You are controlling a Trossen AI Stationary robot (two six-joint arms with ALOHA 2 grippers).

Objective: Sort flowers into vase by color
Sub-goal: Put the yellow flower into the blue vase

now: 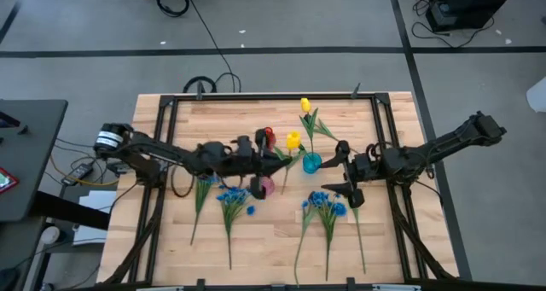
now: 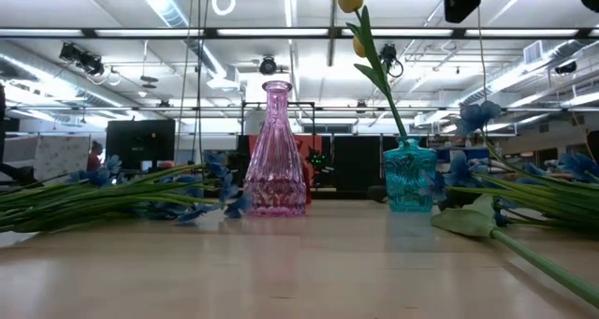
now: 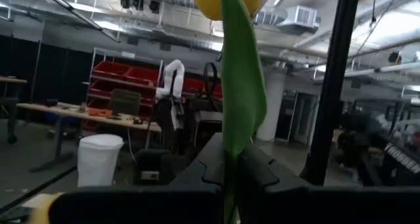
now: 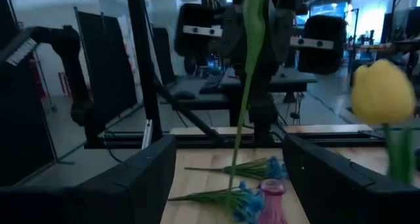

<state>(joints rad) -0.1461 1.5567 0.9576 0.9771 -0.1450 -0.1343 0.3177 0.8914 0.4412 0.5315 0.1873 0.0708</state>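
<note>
My left gripper (image 1: 277, 157) reaches in from the table's left to just left of the teal vase (image 1: 312, 163) and is shut on a yellow tulip (image 1: 293, 140). In the left wrist view its bud (image 3: 220, 0) stands above the fingers. Another yellow tulip (image 1: 304, 105) stands with its stem in the teal vase (image 2: 409, 174). The pink vase (image 1: 264, 186) stands nearer the front edge, with nothing in it (image 2: 276, 151). Blue flowers (image 1: 232, 197) (image 1: 327, 206) lie flat on the table. My right gripper (image 1: 339, 173) hangs open just right of the teal vase, holding nothing. My left gripper pinches the tulip's green stem (image 3: 231, 152) between its two fingers, below the bud and a long leaf. The fingers come roughly level from the table's left and lie across the stem. The bud stands above the fingers; the stem's lower end is hidden.
A red object (image 1: 269, 136) shows just beyond my left gripper. Black frame rails (image 1: 256, 97) run along the table's far edge and sides. Long green stems (image 2: 84, 202) lie across the front half of the table on both sides.
</note>
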